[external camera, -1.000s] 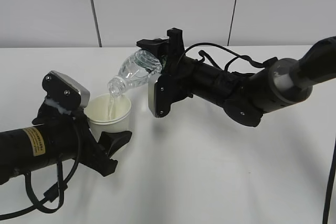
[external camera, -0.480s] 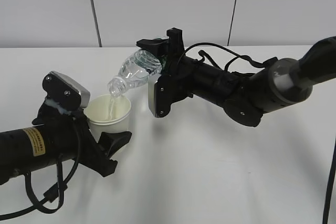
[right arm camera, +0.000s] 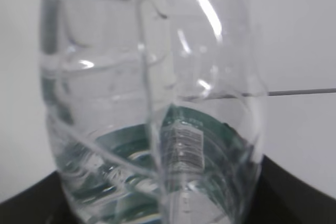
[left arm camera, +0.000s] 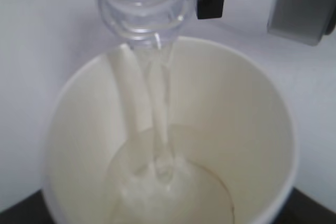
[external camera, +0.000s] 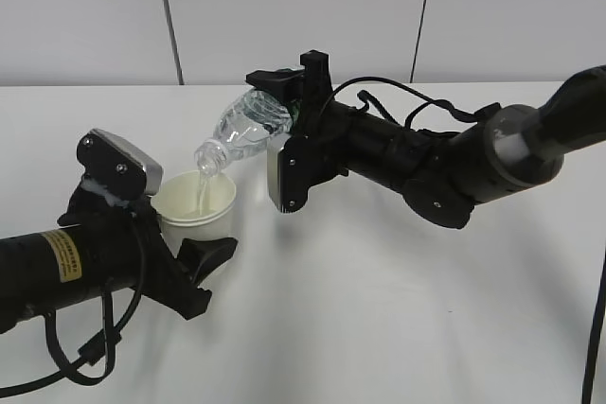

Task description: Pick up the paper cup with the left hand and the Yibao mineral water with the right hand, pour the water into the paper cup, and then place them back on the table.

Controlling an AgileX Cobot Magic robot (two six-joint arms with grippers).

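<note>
— What are your fingers doing on the left side?

— My left hand point(external camera: 194, 267) is gripping the paper cup point(external camera: 197, 207). I am keeping my fingers point(external camera: 210, 253) closed around the cup's lower wall, one dark pad showing at its right side, the other hidden behind my wrist. The cup is sitting upright in my grip over the white table point(external camera: 379, 309), its cream inside facing up; whether its base is touching the tabletop I cannot tell.

— And the right?

— My right hand point(external camera: 284, 101) is clamping the Yibao mineral water point(external camera: 241, 131) by its labelled body, jaws pressed against the green band on both sides. I am tilting the bottle down to the left, so that its open mouth is hanging just above the cup's far rim.

— Is anything coming out?

— Yes. In the left wrist view the water point(left arm camera: 160, 129) is running in a thin clear stream from the ribbed neck into the cup and pooling at the bottom. The cup is only partly filled. In the right wrist view the bottle is filling nearly the whole picture, its label at the bottom.
</note>
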